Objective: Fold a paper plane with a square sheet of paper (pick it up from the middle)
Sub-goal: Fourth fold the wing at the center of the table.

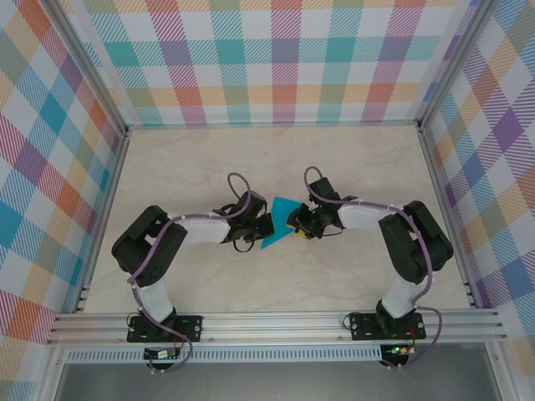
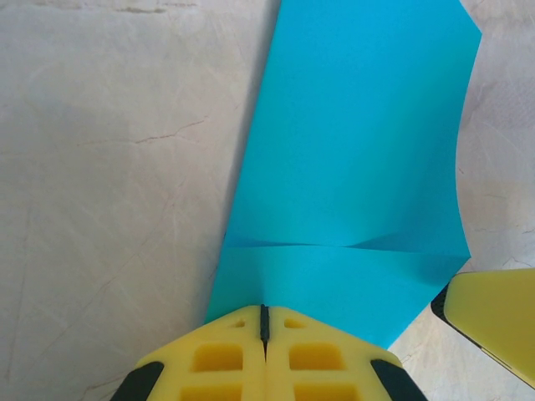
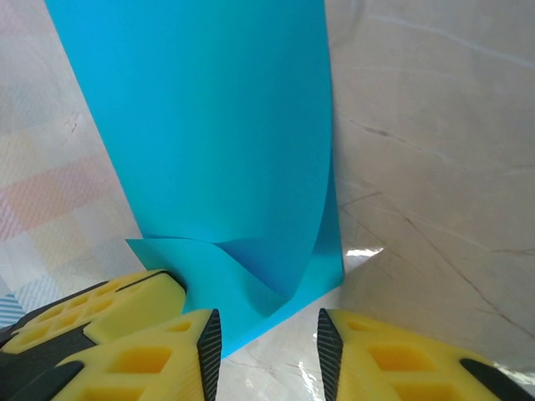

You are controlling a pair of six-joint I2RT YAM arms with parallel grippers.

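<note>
over the table (image 1: 184,167), sheet (image 1: 276,224) runs near-to-far.

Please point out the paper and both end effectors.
paper (image 2: 351,150): left wrist view, flat middle.
left end effector (image 2: 264,317): left wrist view, closed fingertips' seam.
right end effector (image 3: 267,324): right wrist view, gap between fingertips.

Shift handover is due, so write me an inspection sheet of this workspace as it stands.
Surface: pale veined tabletop, flat.
Job's things: square sheet of paper, teal, curving up off the table, one crease across it; not yet a plane.
Clutter: nothing seen.
Pincers: left pincer shut on the sheet's edge; right pincer open, the sheet's lower edge at its gap.
Cables: purple cables loop above both arms near the wrists, apart from the paper.
Surroundings: plaid walls on three sides; aluminium rail along the near edge.
</note>
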